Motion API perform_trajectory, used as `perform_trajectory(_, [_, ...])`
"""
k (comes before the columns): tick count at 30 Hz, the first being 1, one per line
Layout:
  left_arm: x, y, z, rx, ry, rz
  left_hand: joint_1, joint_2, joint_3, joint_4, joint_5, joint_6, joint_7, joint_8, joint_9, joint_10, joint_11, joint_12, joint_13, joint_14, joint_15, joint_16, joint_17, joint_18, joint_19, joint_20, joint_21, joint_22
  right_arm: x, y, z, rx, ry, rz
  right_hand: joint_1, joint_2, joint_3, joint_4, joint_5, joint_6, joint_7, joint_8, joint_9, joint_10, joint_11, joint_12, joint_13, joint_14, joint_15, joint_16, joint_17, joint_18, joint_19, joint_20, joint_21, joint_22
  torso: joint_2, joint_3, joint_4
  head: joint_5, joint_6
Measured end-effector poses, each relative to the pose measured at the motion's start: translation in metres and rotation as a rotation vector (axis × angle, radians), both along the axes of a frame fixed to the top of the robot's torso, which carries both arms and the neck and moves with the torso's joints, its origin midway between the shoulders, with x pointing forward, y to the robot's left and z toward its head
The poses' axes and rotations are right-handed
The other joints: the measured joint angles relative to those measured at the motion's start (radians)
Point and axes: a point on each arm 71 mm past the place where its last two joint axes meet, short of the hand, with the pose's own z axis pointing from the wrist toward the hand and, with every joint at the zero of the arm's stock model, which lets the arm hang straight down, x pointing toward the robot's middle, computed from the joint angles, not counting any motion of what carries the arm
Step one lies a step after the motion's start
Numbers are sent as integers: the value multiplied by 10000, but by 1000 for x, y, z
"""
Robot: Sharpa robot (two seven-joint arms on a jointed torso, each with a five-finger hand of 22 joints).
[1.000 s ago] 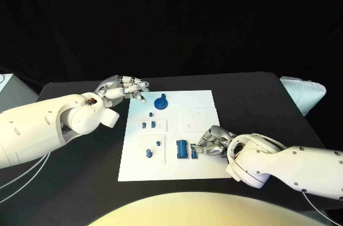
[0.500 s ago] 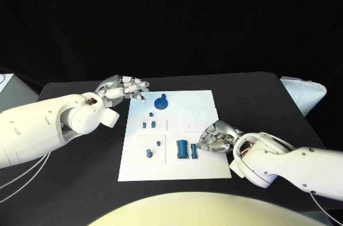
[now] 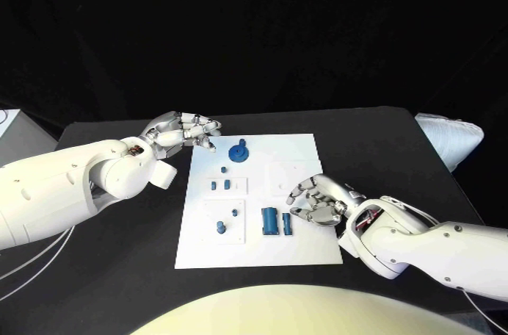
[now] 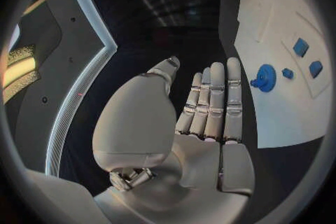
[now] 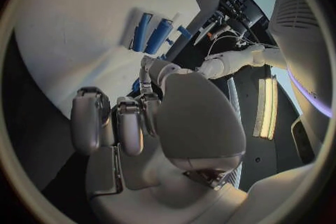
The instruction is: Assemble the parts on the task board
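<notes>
The task board point(image 3: 265, 203) lies in the middle of the black table point(image 3: 402, 144). The right hand point(image 3: 316, 201) hovers over the board's right side, and it holds nothing between thumb and a finger, the other fingers curled. Just beside it, toward the board's middle, two blue bars point(image 3: 276, 222) lie on the board. The left hand point(image 3: 182, 133) hangs at the board's far left corner, fingers loosely bent and apart, holding nothing; the round blue disc point(image 3: 239, 153) sits on the board near its fingertips, apart from them. Smaller blue parts point(image 3: 220, 184) lie on the board's left side
</notes>
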Motion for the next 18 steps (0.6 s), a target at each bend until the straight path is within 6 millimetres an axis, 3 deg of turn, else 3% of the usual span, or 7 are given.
perform_trajectory(18, [0,0,0,1,1,0,0,0,28,27,0,0,0,0,-8,0,0,0,1,0,0,0,1,0,0,0,-38,1,-1,9,-10,-342,-417,492,-101,252,158,-56,-134,359,-152,61,-7,0,-1,118,-1,0,-1,0,7,0,0,0,151,6,3,-4,11,11,0])
